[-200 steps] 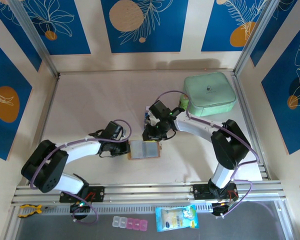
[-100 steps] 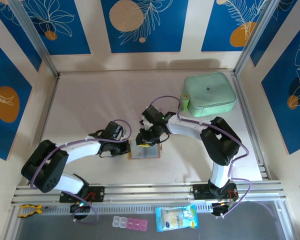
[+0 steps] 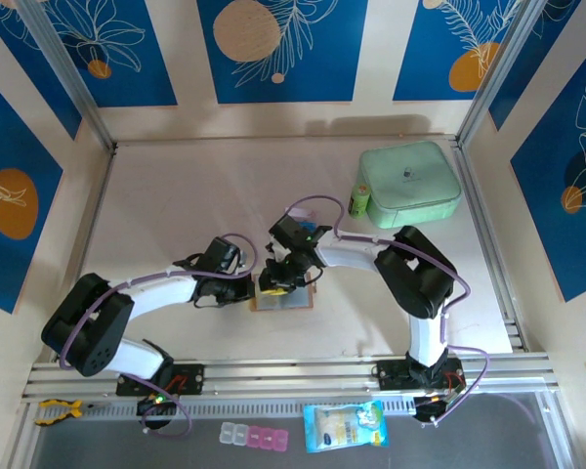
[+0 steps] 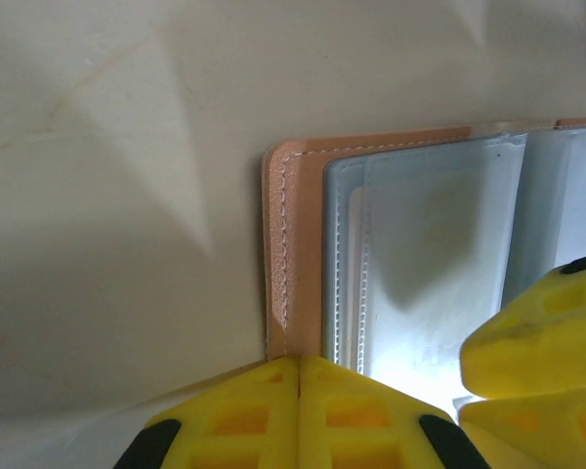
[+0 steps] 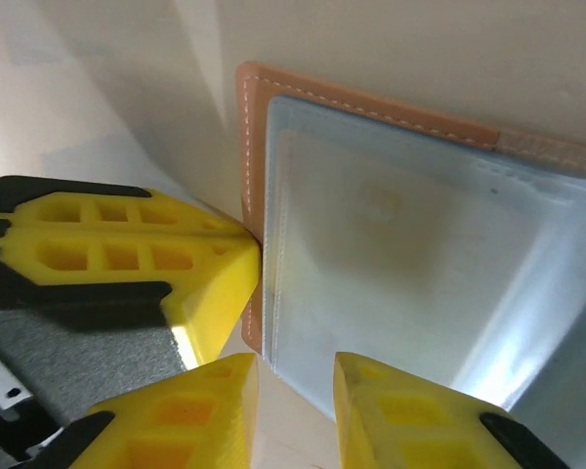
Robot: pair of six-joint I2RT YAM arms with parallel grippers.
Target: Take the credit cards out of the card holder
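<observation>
From the top camera I see the card holder lying open on the table, near the front edge and between the two arms. The left gripper is at its left edge and the right gripper is over its left half, so both come together at the same side. The holder is small, with a tan border and pale grey inside. The table is a plain cream colour, with a mint-green case well apart at the far right, and the walls carry blue panels with white leaves. In front of the arm bases lie pill boxes and a light-blue packet. In the left wrist camera the yellow fingers of the left gripper are pressed together, with their tips against the stitched leather edge at the holder's corner. The clear grey pockets shine just behind, and the right gripper's fingertips rest on them. In the right wrist camera the right fingers stand a little apart with the corner of the pocket sheet at the gap. I cannot tell whether they pinch it.
</observation>
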